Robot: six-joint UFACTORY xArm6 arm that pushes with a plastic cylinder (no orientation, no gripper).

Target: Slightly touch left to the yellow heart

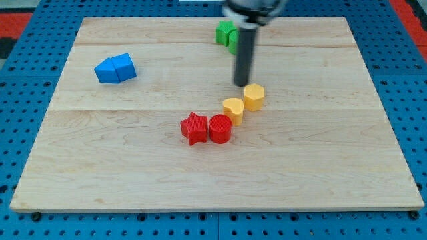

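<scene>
The yellow heart (233,108) lies near the middle of the wooden board (133,173). It touches the yellow hexagon (254,96) on its upper right and sits close to the red cylinder (220,129) on its lower left. My tip (241,83) stands just above the two yellow blocks, a little above and to the right of the heart and next to the hexagon's upper left edge. It does not touch the heart.
A red star (194,128) touches the red cylinder's left side. Green blocks (226,33) sit at the view's top, partly hidden behind the rod. Two blue blocks (115,69) lie together at the upper left.
</scene>
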